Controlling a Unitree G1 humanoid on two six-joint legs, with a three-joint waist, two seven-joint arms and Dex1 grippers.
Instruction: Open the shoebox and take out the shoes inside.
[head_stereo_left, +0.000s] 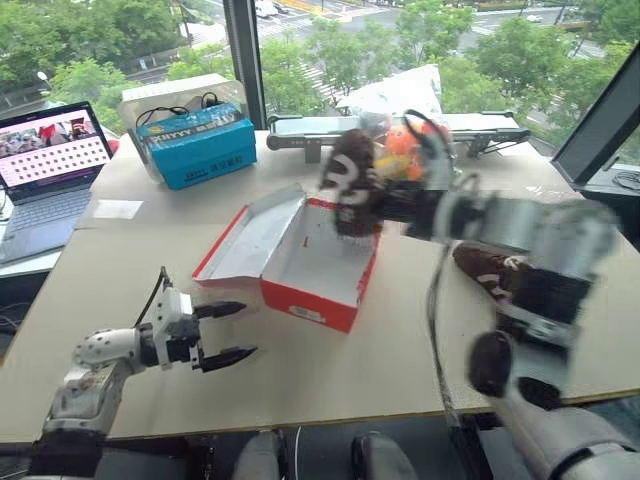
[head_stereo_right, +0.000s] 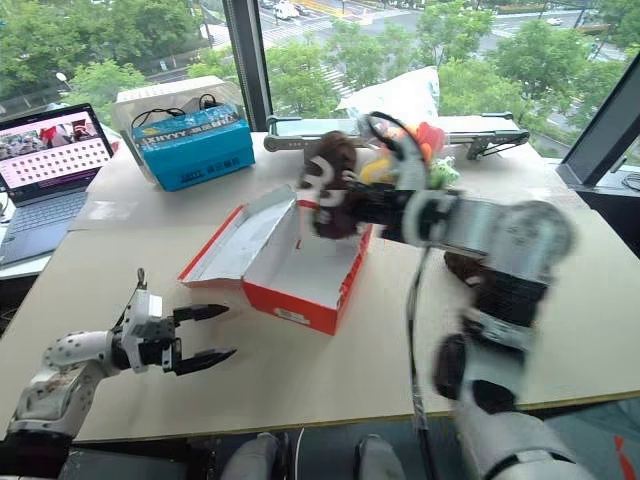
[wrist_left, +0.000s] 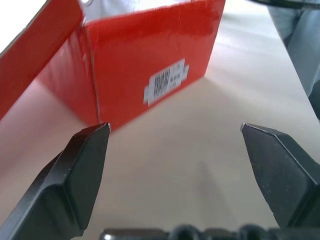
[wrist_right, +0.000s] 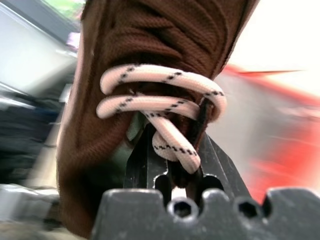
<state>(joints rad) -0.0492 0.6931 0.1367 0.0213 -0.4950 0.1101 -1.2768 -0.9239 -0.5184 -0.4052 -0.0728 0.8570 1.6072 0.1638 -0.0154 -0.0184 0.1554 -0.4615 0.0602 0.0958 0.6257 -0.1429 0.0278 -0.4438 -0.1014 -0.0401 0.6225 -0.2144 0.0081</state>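
With the right gripper (wrist_right: 172, 165) clamped on a brown shoe (head_stereo_left: 350, 185) held above the open red shoebox (head_stereo_left: 300, 265) mid-table, carry it well clear of the far rim to the right, beside the other shoe (head_stereo_left: 490, 268), while the spread-fingered left gripper (head_stereo_left: 222, 332) waits near-left.

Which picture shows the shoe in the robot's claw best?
The right wrist view: the brown shoe shows its fuzzy fabric and white laces up close, pinched in the right claw. Both eye views show it whole but blurred, lifted above the open shoebox. The left wrist view shows the box's red wall instead.
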